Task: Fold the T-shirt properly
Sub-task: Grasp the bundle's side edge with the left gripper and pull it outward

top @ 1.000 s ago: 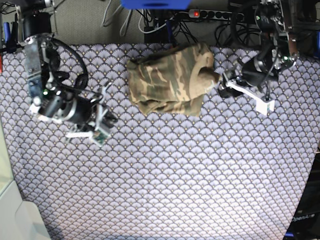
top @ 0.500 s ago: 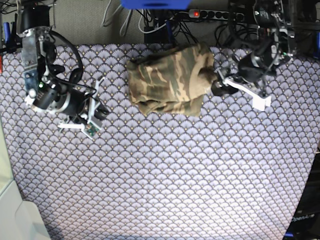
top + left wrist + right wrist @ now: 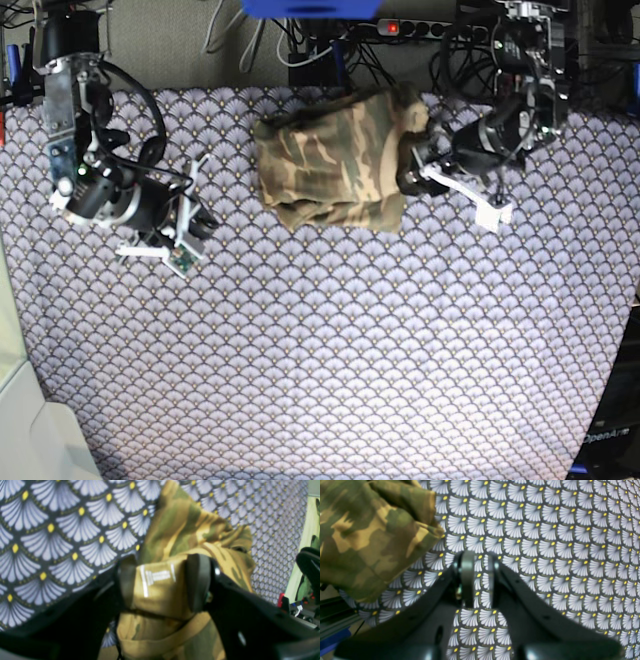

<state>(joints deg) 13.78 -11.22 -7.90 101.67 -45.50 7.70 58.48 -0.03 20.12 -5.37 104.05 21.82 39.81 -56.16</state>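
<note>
The camouflage T-shirt lies folded into a rough square at the back middle of the purple scallop table cloth. My left gripper sits at the shirt's right edge. In the left wrist view, the left gripper has its jaws wide apart and straddles a tan fold of the T-shirt that bears a white label. My right gripper hovers left of the shirt, apart from it. In the right wrist view, the right gripper has only a narrow gap and holds nothing; the T-shirt's corner lies to its upper left.
A power strip and loose cables run along the table's back edge behind the shirt. A pale surface borders the table cloth at the front left. The cloth's right edge drops off by a dark frame.
My left gripper has moved left, from beside the shirt onto its right edge. The right arm drew back up and left a little, then stayed still.
</note>
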